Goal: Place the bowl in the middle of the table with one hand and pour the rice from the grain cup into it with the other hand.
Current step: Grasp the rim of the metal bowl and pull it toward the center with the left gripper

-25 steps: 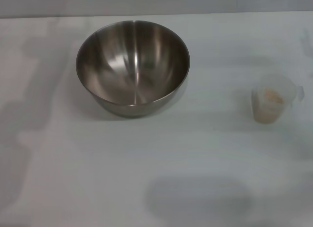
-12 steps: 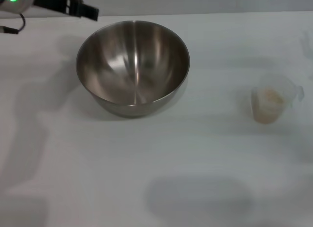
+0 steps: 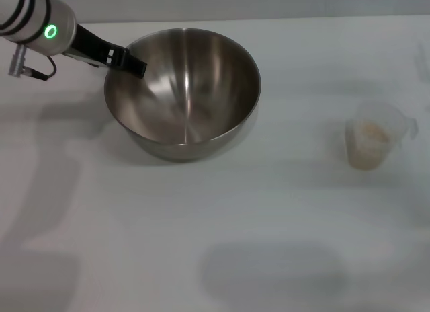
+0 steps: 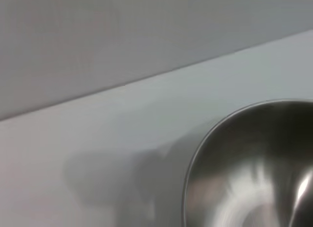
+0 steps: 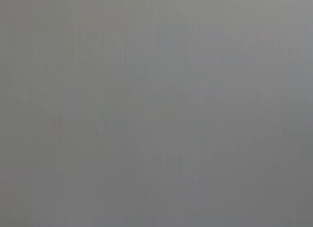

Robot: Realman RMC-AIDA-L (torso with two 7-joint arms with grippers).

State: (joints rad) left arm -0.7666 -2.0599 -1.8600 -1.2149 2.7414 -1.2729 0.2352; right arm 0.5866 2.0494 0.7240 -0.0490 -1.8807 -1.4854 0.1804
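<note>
Two things sit on the plain white flat table [image 3: 222,218]: a big round stainless-steel mixing bowl [image 3: 183,91] with a shiny brushed inside, and a small see-through plastic grain cup [image 3: 375,136] with a spout and a little handle. The bowl is toward the far edge of the table, a bit over to the left side, and it's upright and empty as far as I can see. The grain cup is well apart from it, over near the right edge, also standing upright, with a low heap of pale beige rice [image 3: 371,133] inside.

The left arm reaches in from the far left corner, a silver wrist with a green ring light, and the dark left claw [image 3: 127,62] is right at the bowl's far-left rim, its tip overlapping the rim line. It's wide open, but honestly can't tell whether it actually touches the steel. The left wrist view just shows the bowl's curved rim [image 4: 254,163] close by, the white table [image 4: 73,148] beside it, and a grey wall behind.

The right claw isn't visible anywhere; its wrist camera shows only flat grey.
</note>
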